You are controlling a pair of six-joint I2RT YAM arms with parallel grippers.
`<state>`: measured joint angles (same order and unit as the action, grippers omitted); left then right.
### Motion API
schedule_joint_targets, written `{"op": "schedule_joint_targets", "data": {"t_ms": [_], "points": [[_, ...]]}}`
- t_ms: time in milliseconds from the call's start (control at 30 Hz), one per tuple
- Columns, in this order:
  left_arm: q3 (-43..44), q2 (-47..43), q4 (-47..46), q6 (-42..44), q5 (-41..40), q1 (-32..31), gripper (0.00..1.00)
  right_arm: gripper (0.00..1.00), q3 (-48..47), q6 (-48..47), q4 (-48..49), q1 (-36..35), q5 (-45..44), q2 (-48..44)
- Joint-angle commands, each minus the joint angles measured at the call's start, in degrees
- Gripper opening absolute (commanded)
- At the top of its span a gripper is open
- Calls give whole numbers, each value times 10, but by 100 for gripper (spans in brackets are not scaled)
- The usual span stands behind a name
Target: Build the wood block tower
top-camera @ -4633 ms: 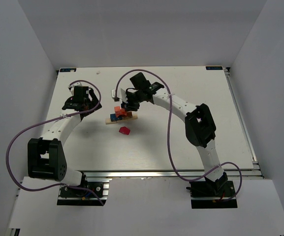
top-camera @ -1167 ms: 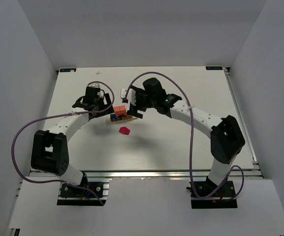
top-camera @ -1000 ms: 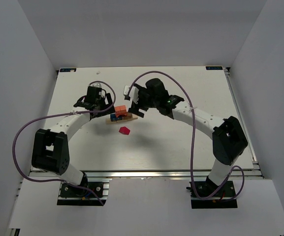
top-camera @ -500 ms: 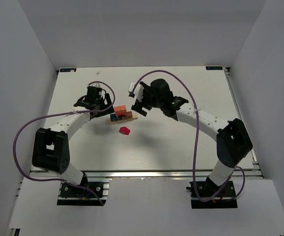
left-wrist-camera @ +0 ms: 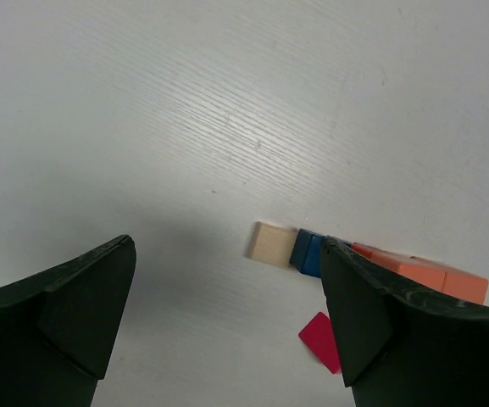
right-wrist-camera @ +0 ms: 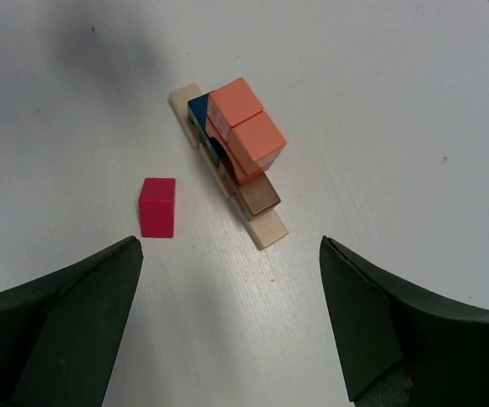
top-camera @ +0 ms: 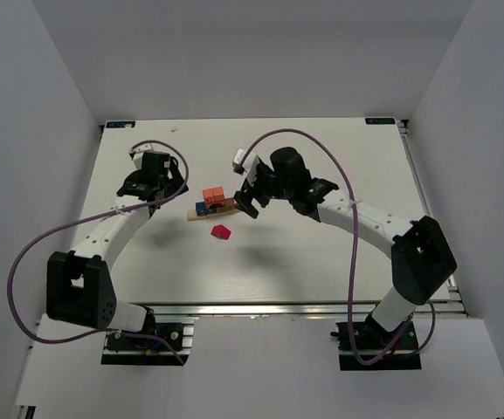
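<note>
Left gripper [left-wrist-camera: 225, 244]: the jaws are spread wide and nothing is held between them; the end of the tan base and the blue block are seen beyond the fingertips.
Right gripper [right-wrist-camera: 229, 242]: the jaws are likewise spread wide and nothing is gripped; the blocks are seen beyond the fingertips, untouched.
Left gripper, place: in the top view it is found left of centre, well apart from the blocks.
Right gripper, place: in the top view it is found at mid-frame, just beside the right end of the stack; contact cannot be told from there.
Wood block tower [right-wrist-camera: 236, 161]: it is set on the table at the centre of the top view, between the two grippers; in the right wrist view it is seen in the upper middle, running diagonally.
Tan base [right-wrist-camera: 265, 227]: a pale strip is laid flat on the table and juts out at both ends of the stack.
Blue block [right-wrist-camera: 200, 108]: it is placed on the base at its upper-left end.
Brown block [right-wrist-camera: 259, 195]: it is placed on the base at its lower-right end.
Orange blocks [right-wrist-camera: 246, 127]: two are set side by side, touching, on top.
Red block [right-wrist-camera: 158, 207]: it lies alone on the table, left of the stack in the right wrist view, near it but apart.
Table [top-camera: 321, 262]: white, with grey walls behind and at both sides.
</note>
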<state>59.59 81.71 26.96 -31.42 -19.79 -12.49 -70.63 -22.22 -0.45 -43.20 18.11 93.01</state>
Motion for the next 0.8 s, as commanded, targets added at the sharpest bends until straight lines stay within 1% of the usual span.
{"op": "schedule_joint_targets", "data": {"t_ms": [0,33,133,233,267,400,500,600,767], "points": [[-14,-57,-6,-43,-43,26,98,89,2,54,-17,-26,-13,22],[-40,-92,-10,-50,-40,29,98,89,11,49,-11,-46,-25,26],[-57,-118,-14,-52,-37,34,98,90,9,43,-2,-78,-54,57],[-74,-130,-25,-56,-41,34,98,89,-26,62,-6,-90,-79,103],[-82,-134,-32,-56,-41,34,98,89,-54,64,-29,-94,-92,130],[-81,-132,-28,-54,-38,34,98,88,-76,67,-33,-104,-128,175],[-84,-132,-31,-53,-37,34,98,88,-78,75,-16,-106,-141,194],[-84,-132,-31,-52,-35,33,98,84,-83,78,-2,-106,-147,212],[-86,-133,-32,-51,-32,34,98,82,-102,85,-11,-107,-131,234]]}}
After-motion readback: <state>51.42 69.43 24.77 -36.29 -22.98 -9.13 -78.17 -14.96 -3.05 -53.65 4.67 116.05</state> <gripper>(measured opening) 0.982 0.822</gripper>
